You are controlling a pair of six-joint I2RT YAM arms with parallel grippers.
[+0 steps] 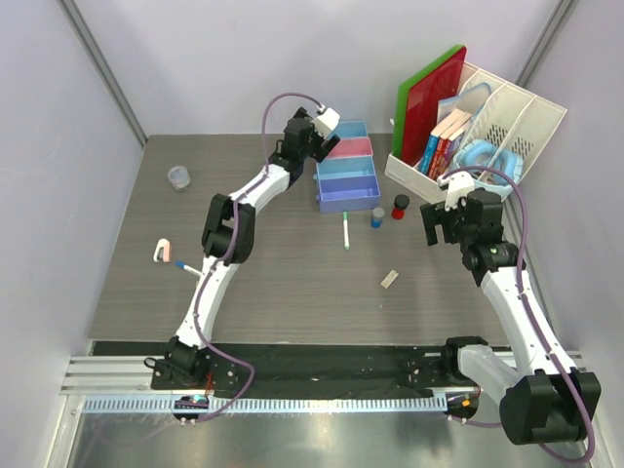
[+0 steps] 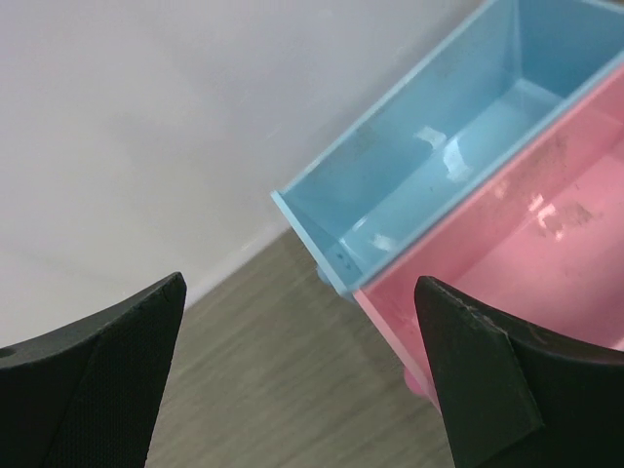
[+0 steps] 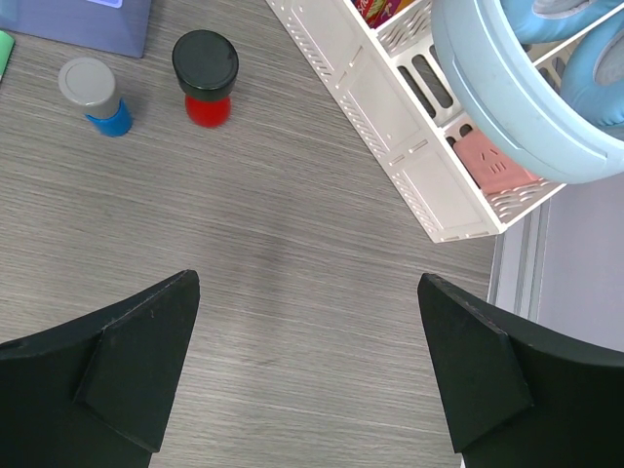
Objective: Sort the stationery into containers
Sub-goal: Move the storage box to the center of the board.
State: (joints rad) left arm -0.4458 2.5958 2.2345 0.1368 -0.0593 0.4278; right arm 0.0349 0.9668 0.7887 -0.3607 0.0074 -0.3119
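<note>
Left gripper [image 2: 297, 283] and right gripper [image 3: 310, 276] were held spread, empty.
The blue tray [image 2: 390, 195] corner was framed between the left fingers [image 2: 97, 380].

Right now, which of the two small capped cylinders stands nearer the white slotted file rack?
The red cylinder with the black cap; the blue, grey-capped cylinder stands beyond it.

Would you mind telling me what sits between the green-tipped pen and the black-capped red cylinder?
The grey-capped blue cylinder stands between the pen and the red cylinder, touching neither; the top external view shows it.
</note>
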